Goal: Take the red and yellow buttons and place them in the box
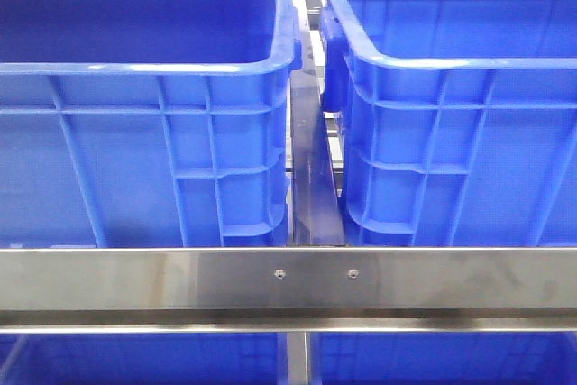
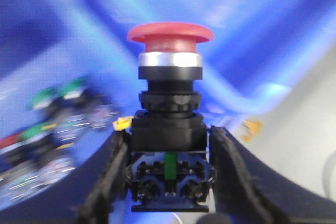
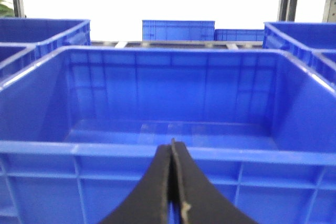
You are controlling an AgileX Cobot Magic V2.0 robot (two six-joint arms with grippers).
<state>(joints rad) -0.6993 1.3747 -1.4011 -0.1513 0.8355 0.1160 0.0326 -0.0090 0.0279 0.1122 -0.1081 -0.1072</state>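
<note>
In the left wrist view my left gripper is shut on a red button, a red mushroom cap on a silver collar and a black body, held upright between the black fingers. Behind it the view is blurred: several other buttons with green and red caps lie in a blue bin. A yellow piece shows beside the left finger. In the right wrist view my right gripper is shut and empty, in front of an empty blue box. Neither gripper shows in the front view.
The front view shows two large blue crates, one left and one right, behind a steel rail, with a narrow gap between them. More blue crates stand behind the empty box in the right wrist view.
</note>
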